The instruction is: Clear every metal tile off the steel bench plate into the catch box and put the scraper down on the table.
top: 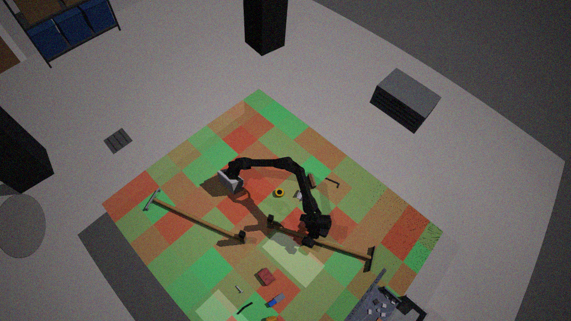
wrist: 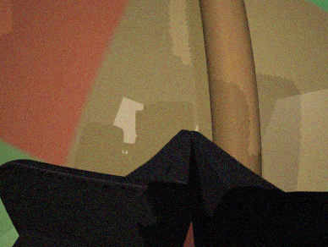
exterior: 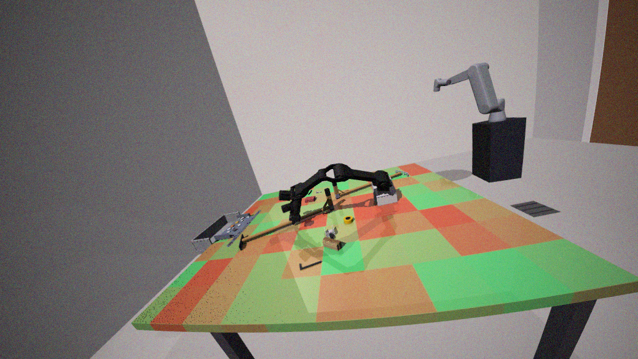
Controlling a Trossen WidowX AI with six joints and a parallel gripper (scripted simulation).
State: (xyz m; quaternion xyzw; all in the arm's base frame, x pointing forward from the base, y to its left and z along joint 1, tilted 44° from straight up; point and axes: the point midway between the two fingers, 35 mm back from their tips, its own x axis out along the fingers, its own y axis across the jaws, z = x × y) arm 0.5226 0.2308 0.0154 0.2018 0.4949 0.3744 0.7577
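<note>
A long scraper with a wooden handle (top: 343, 248) (exterior: 267, 230) (wrist: 225, 44) and a dark blade (top: 369, 259) lies on the checkered table. The blade end is near the steel bench plate (top: 369, 297) (exterior: 236, 225). Several small metal tiles (top: 377, 309) lie on the plate. The catch box (top: 415, 309) (exterior: 209, 234) stands at the plate's far end, at the table edge. My gripper (top: 309, 239) (exterior: 294, 218) (wrist: 188, 138) is low over the handle's middle. Its fingers are shut together with nothing between them, and the handle runs just beside them in the wrist view.
A second long scraper (top: 191, 217) with a grey blade lies to the left. A yellow ring (top: 279, 192) (exterior: 348, 219), a wooden block (top: 312, 180) (exterior: 333, 243), a black hex key (top: 331, 182) (exterior: 310, 265), a red block (top: 265, 276) and a blue piece (top: 276, 300) are scattered about.
</note>
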